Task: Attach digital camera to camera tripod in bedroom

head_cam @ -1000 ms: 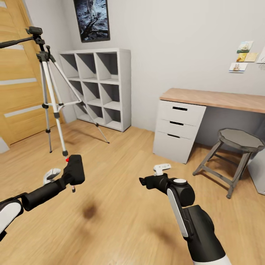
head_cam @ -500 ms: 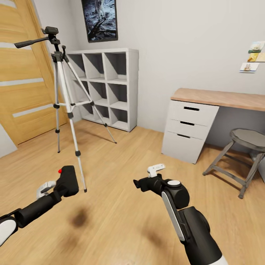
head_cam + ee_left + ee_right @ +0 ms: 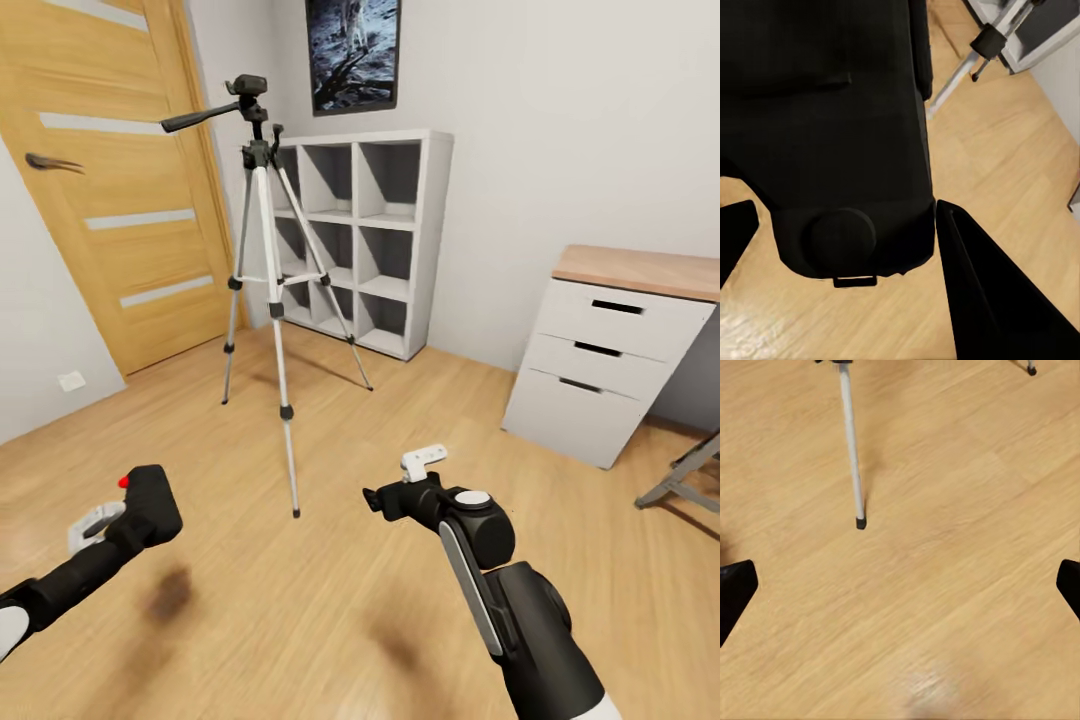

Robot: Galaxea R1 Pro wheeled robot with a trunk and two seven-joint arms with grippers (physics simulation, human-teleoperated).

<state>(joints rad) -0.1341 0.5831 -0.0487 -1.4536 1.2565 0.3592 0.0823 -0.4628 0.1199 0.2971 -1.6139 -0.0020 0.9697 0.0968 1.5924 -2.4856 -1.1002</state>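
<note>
View has swung left; silver-legged black-headed tripod [image 3: 268,290] now centre, standing on plank floor [image 3: 330,560]. Left gripper [image 3: 128,507] fingers seemingly clamped on small black red-buttoned camera [image 3: 148,503]. Right gripper [image 3: 400,482] fingers apart, empty.

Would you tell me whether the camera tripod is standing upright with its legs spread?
Upright and spread: the camera tripod stands on the wood floor with three legs splayed apart, head on top.

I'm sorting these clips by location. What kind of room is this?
Probably a bedroom or home study: a furnished domestic room with a wooden door, a white cube shelf, a drawer unit under a wooden desktop, and a framed picture on the grey wall. No bed is in view.
</note>
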